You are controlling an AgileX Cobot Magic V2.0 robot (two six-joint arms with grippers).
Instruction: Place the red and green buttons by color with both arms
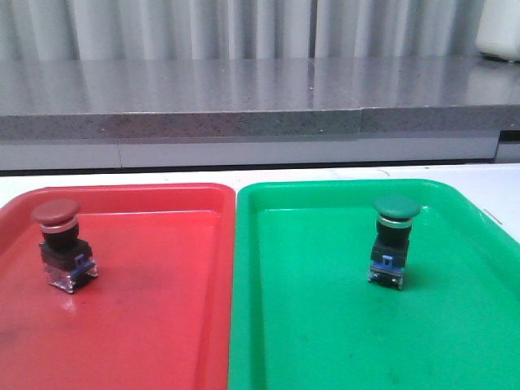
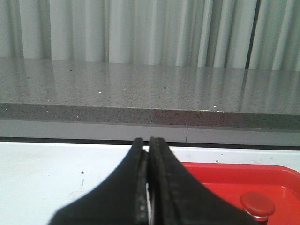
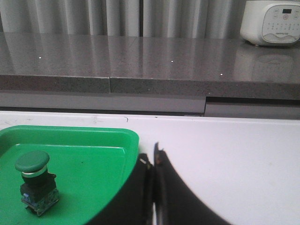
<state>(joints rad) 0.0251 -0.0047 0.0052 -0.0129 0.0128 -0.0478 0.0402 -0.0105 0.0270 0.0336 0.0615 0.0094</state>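
Red tray (image 1: 162, 325): nearest the front camera, on the left, its edge touching the green one's.
Green tray (image 1: 325, 325): beside it on the right.
Red button (image 1: 63, 244): upright in the red tray, near that tray's far left corner, cap up, long axis vertical.
Green button (image 1: 392, 240): upright in the green tray, right of its middle, cap up.
Left gripper (image 2: 148, 178): fingers pressed together, nothing between them; out of the front view.
Right gripper (image 3: 153, 187): fingers closed to a thin slit, empty; also out of the front view.
Key relation: in the left wrist view the red cap (image 2: 257, 204) shows just beyond the fingers and off to one side; in the right wrist view the green button (image 3: 35, 183) stands off to the other side. Each arm sits nearer its own colour.
Count: two buttons, two trays, two grippers.
Judgement: both buttons appear sorted by colour already; no further pick seems called for.
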